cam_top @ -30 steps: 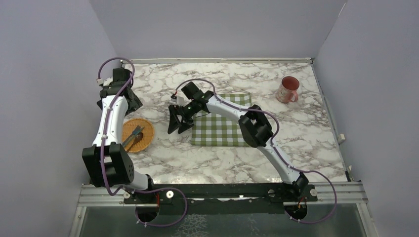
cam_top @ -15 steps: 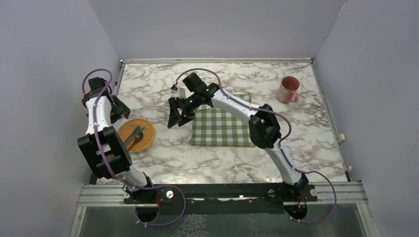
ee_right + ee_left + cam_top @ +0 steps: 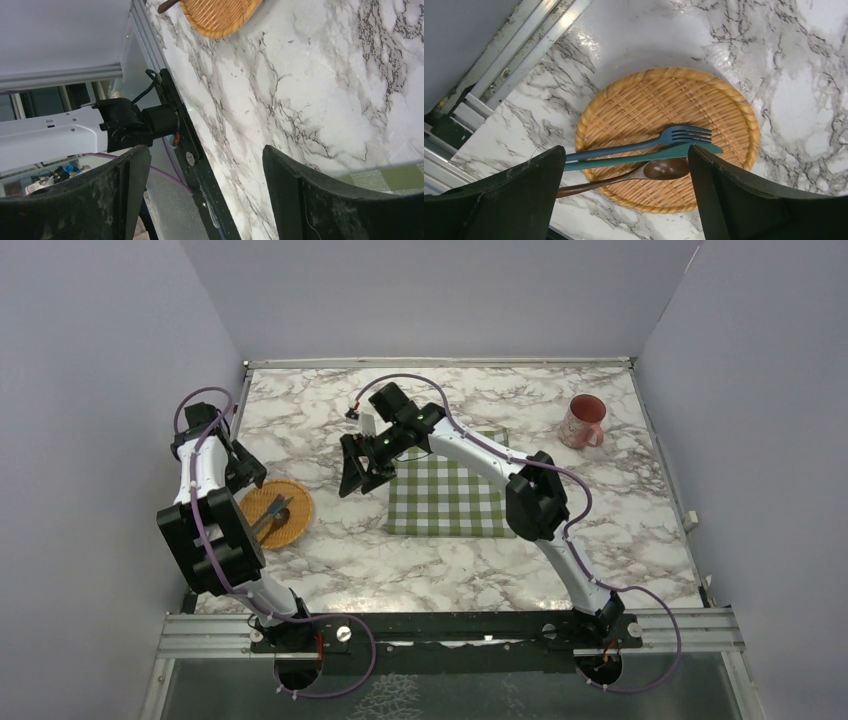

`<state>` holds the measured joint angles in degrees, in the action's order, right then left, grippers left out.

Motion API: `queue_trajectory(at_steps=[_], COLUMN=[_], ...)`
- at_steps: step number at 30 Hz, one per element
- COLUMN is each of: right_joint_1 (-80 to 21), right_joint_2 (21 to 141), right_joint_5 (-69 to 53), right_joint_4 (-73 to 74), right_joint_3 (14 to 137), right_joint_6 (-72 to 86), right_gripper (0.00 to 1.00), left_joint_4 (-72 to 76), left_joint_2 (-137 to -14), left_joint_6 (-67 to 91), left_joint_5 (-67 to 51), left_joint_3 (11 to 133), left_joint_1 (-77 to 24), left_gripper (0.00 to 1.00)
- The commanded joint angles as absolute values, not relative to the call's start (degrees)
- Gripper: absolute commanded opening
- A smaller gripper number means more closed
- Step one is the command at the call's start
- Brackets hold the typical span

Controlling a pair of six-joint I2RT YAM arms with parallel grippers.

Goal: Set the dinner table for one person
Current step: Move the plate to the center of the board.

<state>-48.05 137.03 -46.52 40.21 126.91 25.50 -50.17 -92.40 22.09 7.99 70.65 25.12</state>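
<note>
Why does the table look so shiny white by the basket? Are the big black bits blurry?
Left wrist: glare washes out the table beyond the basket; the near fingers look dark and only a bit soft. Top view: even light, no strong glare.

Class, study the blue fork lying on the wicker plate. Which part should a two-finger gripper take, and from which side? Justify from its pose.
Take the blue fork by its handle, near the rim of the wicker plate, coming straight down with the jaws straddling the thin handle. It lies flat, and the teal knife and wooden spoon lie close alongside, so a narrow pinch seems wisest.
</note>
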Motion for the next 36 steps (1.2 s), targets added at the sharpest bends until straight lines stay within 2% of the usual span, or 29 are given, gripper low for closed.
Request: queue_trajectory(at_steps=[1, 5, 8, 10, 12, 16, 19, 36], right_joint_1=[-48.42, -48.37, -48.40, -48.43, -48.42, -48.37, -48.43, -48.43], right_joint_2=[136.57, 136.21, 135.76, 135.49, 135.15, 134.15, 133.71, 130.02], right_joint_5=[-45.20, -44.57, -44.05, -43.80, -43.92, -43.50, -43.25, -45.99], right_joint_4=[42.89, 44.11, 44.93, 45.40, 45.79, 46.02, 45.98, 40.21], right_joint_3=[128.19, 128.28, 128.16, 127.84, 127.48, 126.74, 126.78, 121.42], right_joint_6=[24.05, 23.42, 23.04, 22.95, 22.94, 23.10, 23.12, 23.12], right_gripper=[0.86, 0.81, 0.77, 0.75, 0.72, 0.69, 0.67, 0.63], left_joint_4=[-49.30, -48.87, -48.81, -48.85, -48.91, -48.94, -48.98, -48.89], left_joint_2=[-93.33, -93.83, -94.12, -94.06, -93.93, -93.74, -94.80, -102.70], left_joint_6=[23.91, 24.46, 23.97, 23.59, 23.34, 22.52, 21.27, 18.38], left_joint_5=[14.78, 19.87, 23.39, 26.67, 30.03, 32.90, 33.51, 36.25], left_joint_3=[70.24, 69.79, 69.71, 69.70, 69.63, 69.52, 69.61, 68.03], left_joint_1=[25.85, 25.91, 25.83, 25.76, 25.69, 25.39, 25.24, 21.97], left_gripper=[0.94, 0.88, 0.79, 0.66, 0.45, 0.27, 0.01, 0.00])
